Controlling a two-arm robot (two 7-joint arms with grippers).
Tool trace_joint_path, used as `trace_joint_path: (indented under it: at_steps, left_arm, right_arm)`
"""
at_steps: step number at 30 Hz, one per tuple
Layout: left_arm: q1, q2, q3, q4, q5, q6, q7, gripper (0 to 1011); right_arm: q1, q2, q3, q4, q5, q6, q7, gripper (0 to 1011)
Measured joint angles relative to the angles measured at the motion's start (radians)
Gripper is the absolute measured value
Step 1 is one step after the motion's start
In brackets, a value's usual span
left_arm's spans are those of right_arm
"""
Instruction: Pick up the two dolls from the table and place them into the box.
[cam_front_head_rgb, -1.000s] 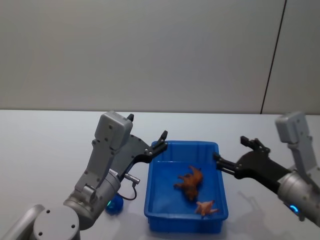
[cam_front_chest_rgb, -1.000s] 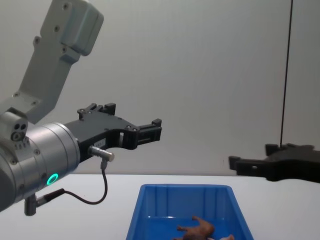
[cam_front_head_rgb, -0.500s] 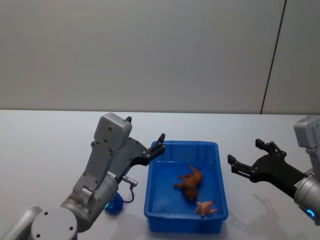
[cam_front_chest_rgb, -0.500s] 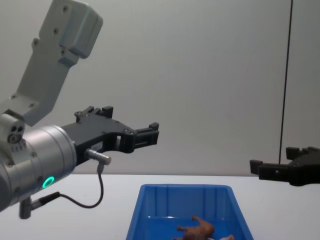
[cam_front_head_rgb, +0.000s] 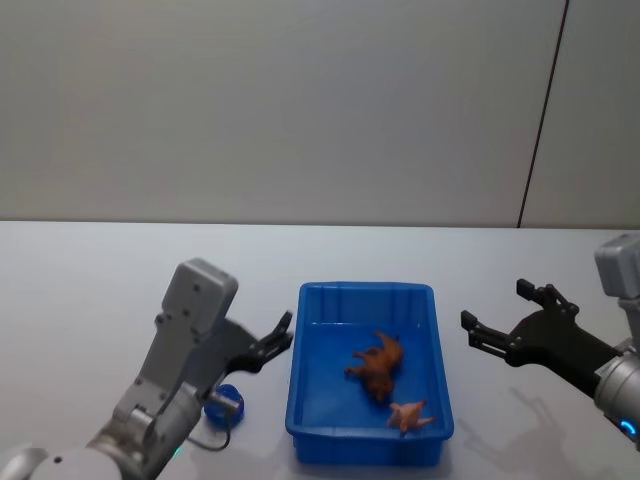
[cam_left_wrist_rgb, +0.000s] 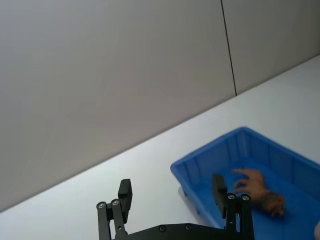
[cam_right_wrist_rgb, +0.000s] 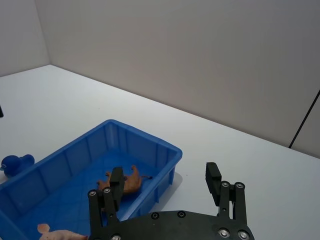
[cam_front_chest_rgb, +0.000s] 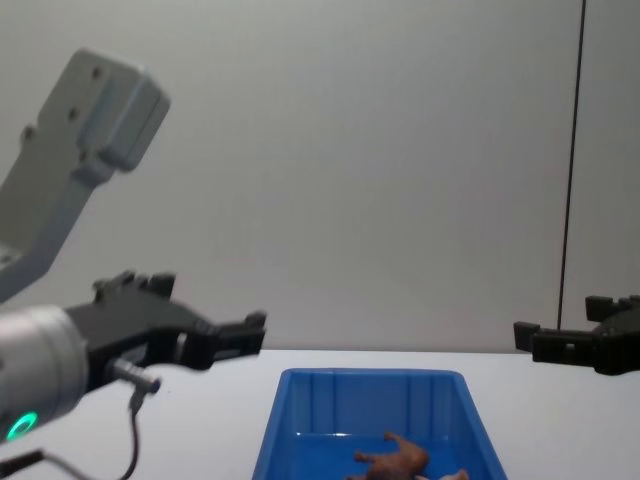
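Left hand (cam_front_head_rgb: 283, 337) and right hand (cam_front_head_rgb: 493, 305), spread and empty, flank the blue box (cam_front_head_rgb: 365, 288); inside, brown doll (cam_front_head_rgb: 378, 365) and peach doll (cam_front_head_rgb: 408, 415) look soft, light, best pinched mid-torso.

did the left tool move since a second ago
Yes. The left tool pulled back from over the far left corner of the box, toward the robot, and sits beside its left rim.

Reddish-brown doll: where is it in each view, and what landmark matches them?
Head: reddish-brown doll in the middle of the box.
Chest: bottom edge, right of centre, inside the box.
Left wrist: on the box floor.
Right wrist: on the box floor.
Shared landmark: the blue box.
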Motion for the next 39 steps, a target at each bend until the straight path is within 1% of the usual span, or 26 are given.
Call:
trace_joint_path:
  at_steps: [5, 11, 14, 22, 27, 29, 31, 33, 37, 39]
  left_arm:
    - [0.032, 0.027, -0.007, -0.002, -0.022, 0.031, 0.007, 1004]
    - [0.048, 0.042, -0.012, 0.021, -0.034, 0.047, -0.002, 1004]
    - [0.051, 0.045, -0.014, 0.043, -0.037, 0.054, -0.018, 1004]
    - [0.044, 0.041, -0.016, 0.116, -0.032, 0.065, -0.072, 1004]
    - [0.034, 0.033, -0.015, 0.162, -0.021, 0.066, -0.105, 1004]
    - [0.025, 0.026, -0.014, 0.193, -0.014, 0.066, -0.123, 1004]
    - [0.023, 0.024, -0.014, 0.2, -0.012, 0.066, -0.13, 1004]
    - [0.015, 0.018, -0.013, 0.227, -0.005, 0.065, -0.146, 1004]
    - [0.007, 0.011, -0.012, 0.254, 0.004, 0.063, -0.165, 1002]
    - [0.004, 0.009, -0.012, 0.263, 0.007, 0.063, -0.172, 957]
  right_arm:
    - [-0.001, 0.002, 0.001, 0.0, 0.001, -0.001, 0.0, 1001]
    - [-0.003, 0.004, 0.002, -0.001, 0.002, -0.002, 0.001, 1001]
    - [-0.003, 0.005, 0.003, -0.001, 0.002, -0.002, 0.001, 1001]
    - [-0.004, 0.005, 0.004, -0.001, 0.003, -0.003, 0.001, 1001]
    - [-0.004, 0.006, 0.004, -0.001, 0.004, -0.003, 0.001, 1001]
    - [-0.004, 0.006, 0.004, -0.001, 0.004, -0.003, 0.001, 1001]
    - [-0.004, 0.006, 0.004, -0.001, 0.004, -0.003, 0.001, 1001]
    - [-0.004, 0.007, 0.004, -0.001, 0.004, -0.003, 0.001, 1001]
    - [-0.004, 0.007, 0.004, -0.001, 0.004, -0.003, 0.001, 1001]
    - [-0.004, 0.007, 0.004, -0.001, 0.004, -0.003, 0.001, 1001]
